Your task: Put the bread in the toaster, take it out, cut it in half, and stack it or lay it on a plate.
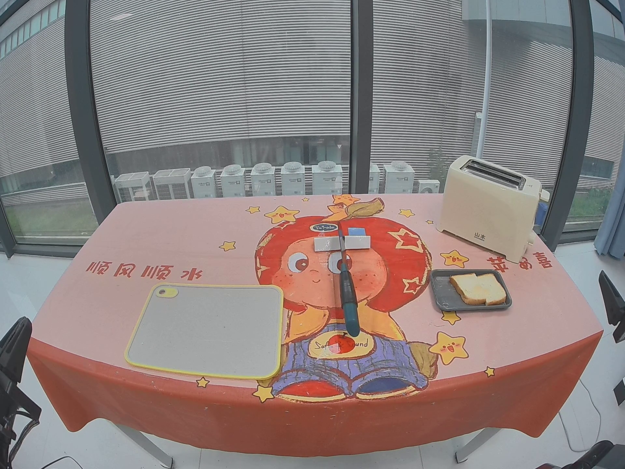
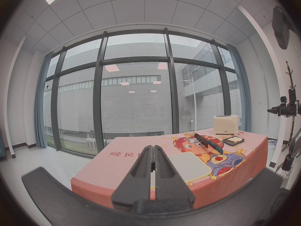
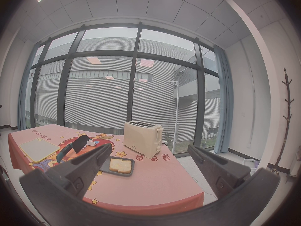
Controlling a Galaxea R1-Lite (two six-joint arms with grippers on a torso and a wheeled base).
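Note:
Two pieces of bread [image 1: 479,288] lie side by side on a small dark tray [image 1: 443,298] at the table's right front. A cream toaster [image 1: 489,207] stands behind it at the back right, slots up. A knife [image 1: 346,278] with a teal handle rests blade-up on a white holder [image 1: 342,243] in the middle. A grey cutting board [image 1: 207,329] with a yellow rim lies at the left front. My left gripper [image 2: 153,156] is shut and empty, off the table's left corner. My right gripper [image 3: 150,153] is open, off the right end, with the bread [image 3: 120,165] and toaster [image 3: 142,138] beyond it.
The table [image 1: 163,242] wears a pink printed cloth and stands against tall windows. Bare cloth lies along the back left. A coat stand [image 2: 287,109] is in the room to the right.

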